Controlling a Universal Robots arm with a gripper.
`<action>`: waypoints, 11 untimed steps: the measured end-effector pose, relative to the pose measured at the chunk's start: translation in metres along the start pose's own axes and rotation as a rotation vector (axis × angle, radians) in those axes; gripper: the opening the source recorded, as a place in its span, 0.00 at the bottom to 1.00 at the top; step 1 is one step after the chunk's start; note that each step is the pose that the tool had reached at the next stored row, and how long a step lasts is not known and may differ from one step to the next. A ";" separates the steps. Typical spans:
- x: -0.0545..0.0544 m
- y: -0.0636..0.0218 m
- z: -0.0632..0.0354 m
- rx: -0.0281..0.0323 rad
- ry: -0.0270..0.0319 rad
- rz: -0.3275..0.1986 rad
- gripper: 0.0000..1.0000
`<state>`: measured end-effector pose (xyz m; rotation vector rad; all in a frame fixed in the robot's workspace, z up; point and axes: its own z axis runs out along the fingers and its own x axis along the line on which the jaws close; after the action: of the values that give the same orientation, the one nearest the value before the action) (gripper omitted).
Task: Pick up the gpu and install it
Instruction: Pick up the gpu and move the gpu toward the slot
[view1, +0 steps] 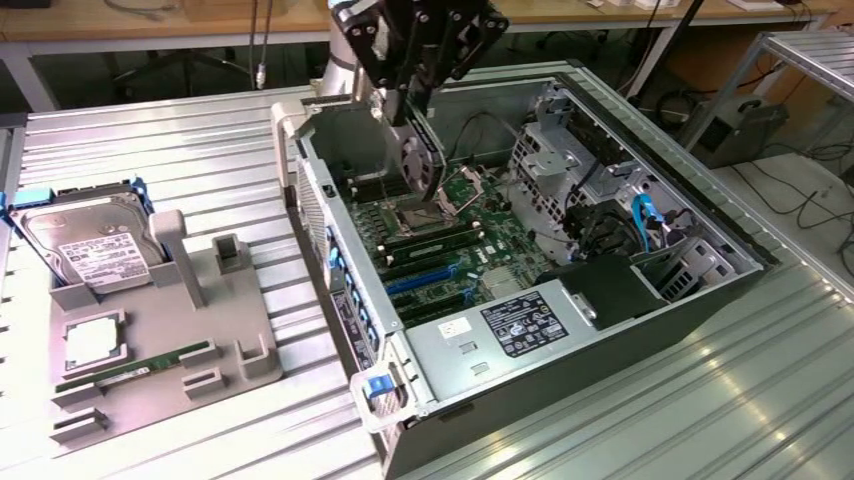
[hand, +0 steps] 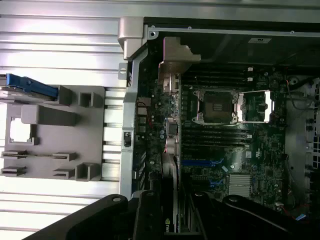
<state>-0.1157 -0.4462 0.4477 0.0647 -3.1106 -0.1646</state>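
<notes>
I have the claw (view1: 406, 105) clamped on the gpu (view1: 423, 158), which hangs edge-down inside the far end of the open computer case (view1: 574, 400), just above the motherboard (view1: 494, 245). Pickup looks done; the card is not yet seated in a slot.

Glare streaks the table (hand: 60, 60), case (view1: 601, 370) interior shadowed.

Arm (view1: 350, 45): entering from top of exterior view, near vertical.
Wrist: pointed downward.
Gripper (view1: 408, 112): closed on both faces of gpu (view1: 422, 160), card hanging edge-on below.
Fingers (hand: 148, 220): black, long, parallel.
</notes>
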 end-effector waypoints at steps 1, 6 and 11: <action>-0.006 -0.0005 0.0015 -0.0001 -0.0001 0.000 0.26; -0.031 -0.0025 0.0089 0.0000 0.0000 0.000 0.26; -0.058 -0.0047 0.0188 0.0001 0.0000 0.000 0.26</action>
<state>-0.0579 -0.4464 0.4271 0.0646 -3.1106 -0.1644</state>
